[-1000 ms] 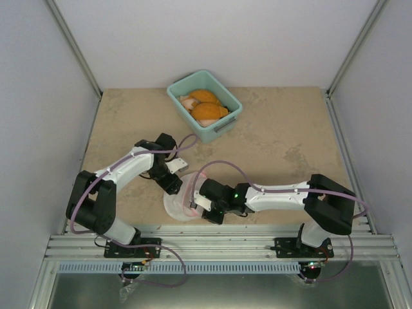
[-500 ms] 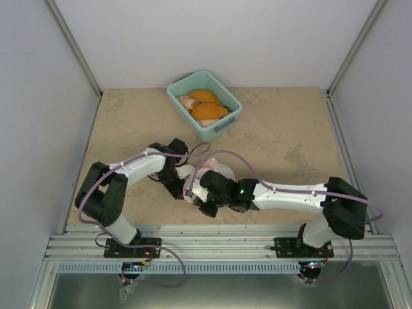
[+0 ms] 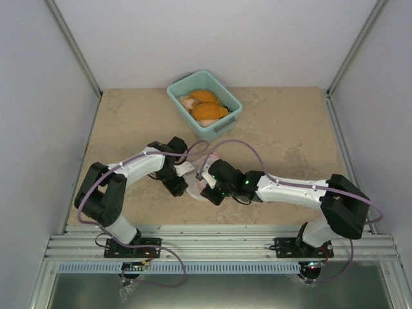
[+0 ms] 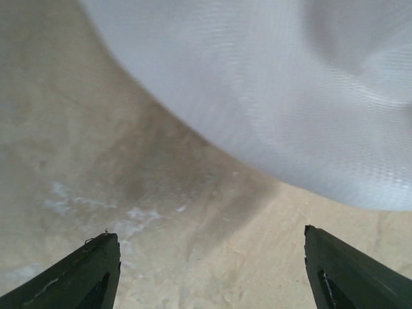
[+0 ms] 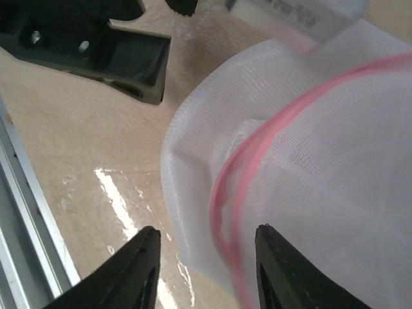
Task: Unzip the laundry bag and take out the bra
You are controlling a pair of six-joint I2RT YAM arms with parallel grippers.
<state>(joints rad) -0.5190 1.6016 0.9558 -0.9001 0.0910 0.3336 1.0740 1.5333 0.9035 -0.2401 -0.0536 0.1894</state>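
Laundry bag: light, limp see-through mesh, apt to crumple and slide on the desk rather than resist. Best taken by the pink zipper band, likely stiffer than the netting; pull tab not found in view. Lies near the desk's front middle, between both hands. Right hand part open, straddling the bag's edge, seemingly pinching nothing. Left hand wide open, empty, just short of the mesh.

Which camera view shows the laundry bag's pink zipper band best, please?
The right wrist view: the pink zipper band curves across the laundry bag, close up. The top external view shows only a sliver of the bag between the arms; the left wrist view shows plain mesh, no pink.
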